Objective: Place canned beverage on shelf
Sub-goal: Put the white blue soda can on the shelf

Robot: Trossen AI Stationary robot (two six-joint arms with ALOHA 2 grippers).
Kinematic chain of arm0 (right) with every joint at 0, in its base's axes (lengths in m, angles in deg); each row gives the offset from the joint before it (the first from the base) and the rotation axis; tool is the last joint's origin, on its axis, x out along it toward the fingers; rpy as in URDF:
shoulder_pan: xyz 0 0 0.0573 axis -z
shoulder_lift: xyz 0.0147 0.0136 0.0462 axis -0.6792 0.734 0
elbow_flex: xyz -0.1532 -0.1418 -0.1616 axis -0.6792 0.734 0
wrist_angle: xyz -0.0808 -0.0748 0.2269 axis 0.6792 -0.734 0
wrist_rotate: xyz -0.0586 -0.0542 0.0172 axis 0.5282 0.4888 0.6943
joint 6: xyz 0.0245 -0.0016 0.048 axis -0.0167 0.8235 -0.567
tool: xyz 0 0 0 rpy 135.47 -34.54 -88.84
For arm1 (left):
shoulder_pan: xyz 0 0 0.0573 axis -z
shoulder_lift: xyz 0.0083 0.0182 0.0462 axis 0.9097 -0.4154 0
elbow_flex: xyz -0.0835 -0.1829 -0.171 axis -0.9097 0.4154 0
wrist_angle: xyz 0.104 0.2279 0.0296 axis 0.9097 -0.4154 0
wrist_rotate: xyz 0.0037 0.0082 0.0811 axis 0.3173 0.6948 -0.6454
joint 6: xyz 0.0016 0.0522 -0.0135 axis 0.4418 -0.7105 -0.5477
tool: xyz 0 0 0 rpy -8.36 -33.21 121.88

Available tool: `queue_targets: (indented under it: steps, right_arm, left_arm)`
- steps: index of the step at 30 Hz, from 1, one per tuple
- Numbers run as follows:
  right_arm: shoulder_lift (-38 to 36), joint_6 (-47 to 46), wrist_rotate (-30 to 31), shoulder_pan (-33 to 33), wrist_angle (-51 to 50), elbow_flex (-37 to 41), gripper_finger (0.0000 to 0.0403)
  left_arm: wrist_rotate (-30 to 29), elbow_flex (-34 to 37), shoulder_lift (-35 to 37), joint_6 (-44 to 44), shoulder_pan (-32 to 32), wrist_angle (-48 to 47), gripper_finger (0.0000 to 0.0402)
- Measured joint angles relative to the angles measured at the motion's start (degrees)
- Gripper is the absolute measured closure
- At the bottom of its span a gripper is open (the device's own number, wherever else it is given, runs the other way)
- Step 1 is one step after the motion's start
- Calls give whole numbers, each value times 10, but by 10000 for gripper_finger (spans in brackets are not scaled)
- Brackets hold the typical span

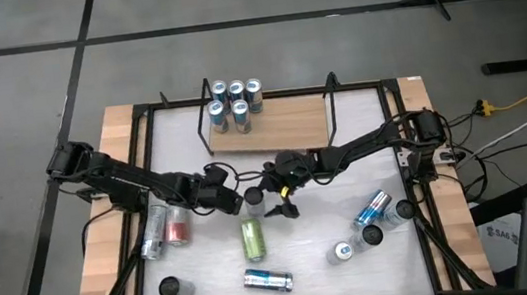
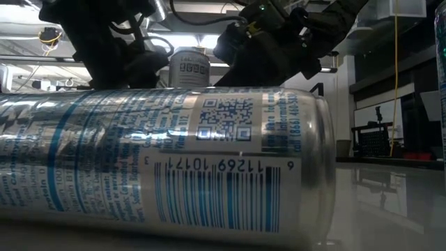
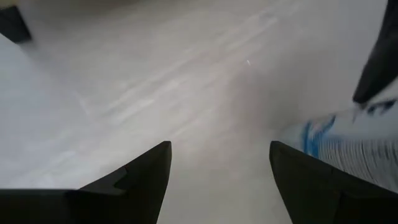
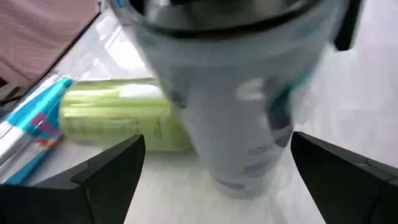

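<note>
Right claw (image 1: pixel 272 203) spread wide, just right of an upright silver can (image 1: pixel 254 201), not gripping. Left claw (image 1: pixel 238 202) apart too, just left of that can. Green can (image 1: pixel 252 237) lying just below on surface (image 1: pixel 307 253). Shelf (image 1: pixel 271 124) beyond, carrying five cans (image 1: pixel 236 102).

High view: straight down over the whole bench (image 1: pixel 277 171), both arms and shelf (image 1: pixel 271 126) in frame. Low view: at bench height, level, pressed close against a lying can (image 2: pixel 160 164); same upright can (image 2: pixel 189 68) at centre as overhead (image 1: pixel 254 201). Left wrist: close over bare bench, past own fingers (image 3: pixel 140 180). Right wrist: very near that upright can (image 4: pixel 242 93), green can (image 4: pixel 118 121) behind
</note>
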Motion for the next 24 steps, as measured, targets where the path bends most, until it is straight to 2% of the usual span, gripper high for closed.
queue_targets:
  steps: [7, 17, 24]
  right_arm:
    - [0, 0, 18, 1, -21, 0, 10]
    - [0, 17, 32, 1, -20, 0, 10]
    - [0, 18, 32, 2, -37, 0, 10]
  left_arm:
    - [3, 0, 8, -5, 0, -2, 138]
    - [147, 0, 34, -47, 9, -4, 138]
    - [146, 0, 34, 8, 40, 69, 138]
